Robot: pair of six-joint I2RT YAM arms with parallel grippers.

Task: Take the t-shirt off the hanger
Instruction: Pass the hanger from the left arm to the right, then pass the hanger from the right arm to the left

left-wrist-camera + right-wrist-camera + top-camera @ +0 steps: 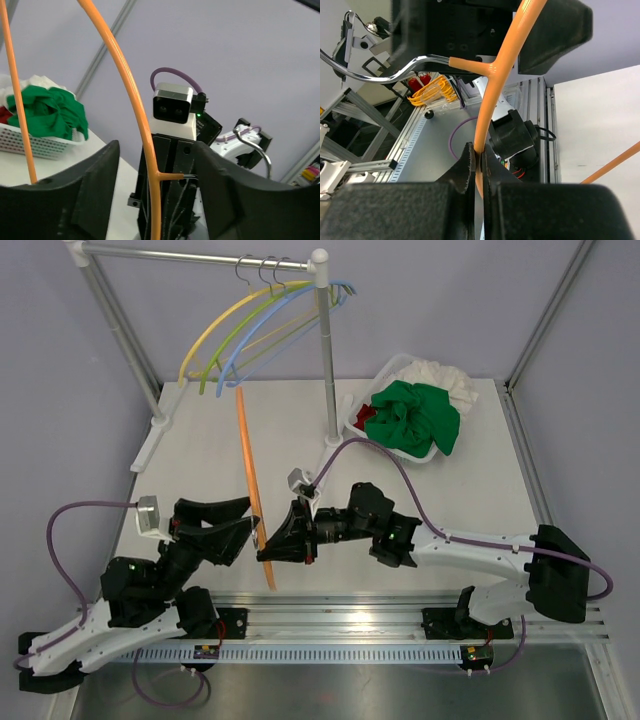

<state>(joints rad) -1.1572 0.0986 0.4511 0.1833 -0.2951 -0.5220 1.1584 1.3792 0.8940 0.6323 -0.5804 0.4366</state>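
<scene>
**While the right gripper pinches the bare hanger, the shirt lies in the basket**

Though the task names a t-shirt on a hanger, the green t-shirt (415, 418) lies crumpled in the white basket (392, 366) at the far right of the table (480, 490), well apart from both arms. It spills over the basket's near rim. A white cloth (445, 375) sits behind it and a bit of red cloth (368, 416) shows at its left edge.

The orange hanger (250, 475) carries no garment. From above it shows nearly edge on, as a thin line running from beside the rack's foot down to the near edge of the table. The right gripper (268, 554) is clamped on it: the right wrist view shows both fingers pressed tight on the orange wire just below the joint where the metal hook (380, 70) branches off.

The left gripper (245, 518) faces it from the other side with its fingers spread wide. In the left wrist view the orange wire passes up between them. It appears to touch neither finger, though the lowest part of the wire runs out of view there.

At the far left a metal rail (200, 255) holds yellow, green and blue hangers (250, 310), all bare.
</scene>
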